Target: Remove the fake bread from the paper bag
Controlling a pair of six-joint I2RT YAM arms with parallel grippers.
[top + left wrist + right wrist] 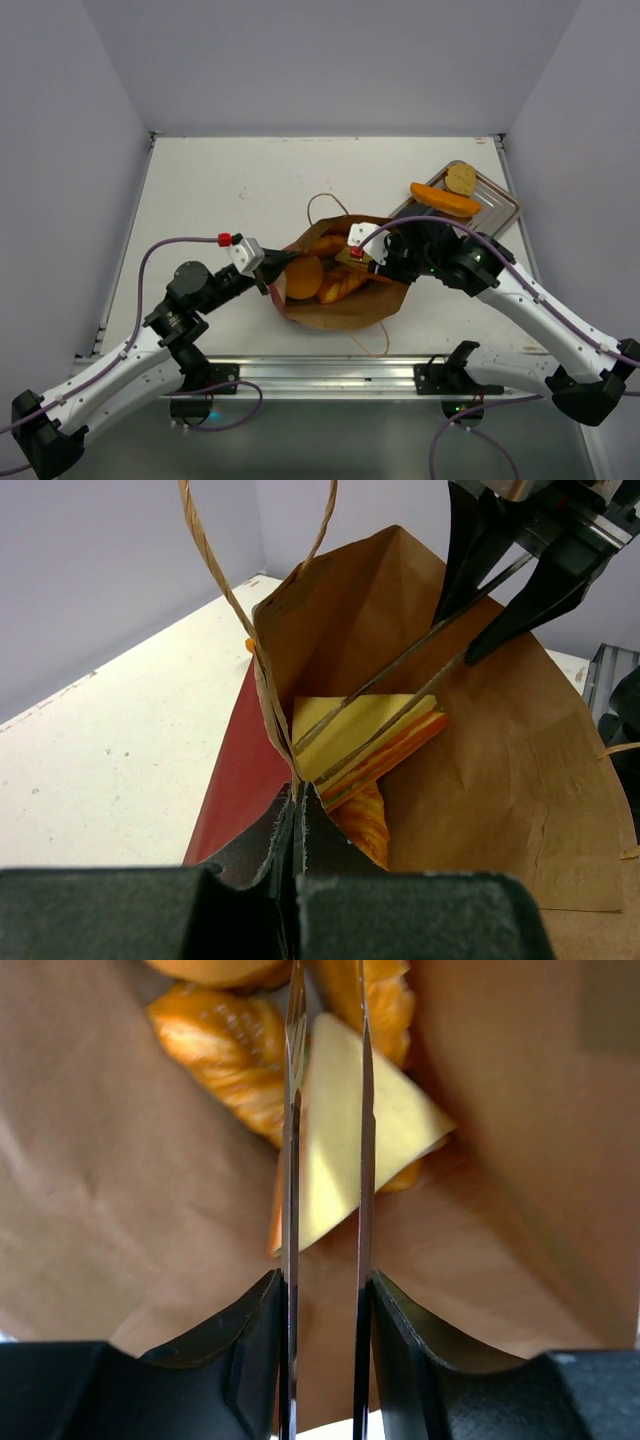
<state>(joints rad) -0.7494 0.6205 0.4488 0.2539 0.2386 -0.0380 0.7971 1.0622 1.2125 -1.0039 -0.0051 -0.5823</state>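
A: Where is the paper bag (345, 308) sitting?
B: It is lying in the middle of the bench (220, 190), between the two arms, with its mouth gaping and the brown inside showing. One loop handle (212, 555) is arching up above the rim.
A: What is the left gripper (297, 810) doing?
B: Its jaws are pressing together on the rim of the bag, right where the red outside is meeting the brown lining.
A: And the right gripper (461, 644)?
B: It is reaching into the bag from the opposite side. Its two thin fingers are standing a little apart and lying over a yellow wedge of bread (400, 1125), which is showing between them and on either side of them. I cannot tell whether they are touching it.
A: Is anything else lying in the bag?
B: Yes, a twisted orange roll (225, 1060) is lying just beside the wedge, and a round orange bun (303, 277) is sitting nearer the left rim.
A: What is sitting outside it?
B: A metal tray (503, 208) is resting at the far right of the bench, carrying a long orange loaf (445, 200) and a round pale slice (461, 178).
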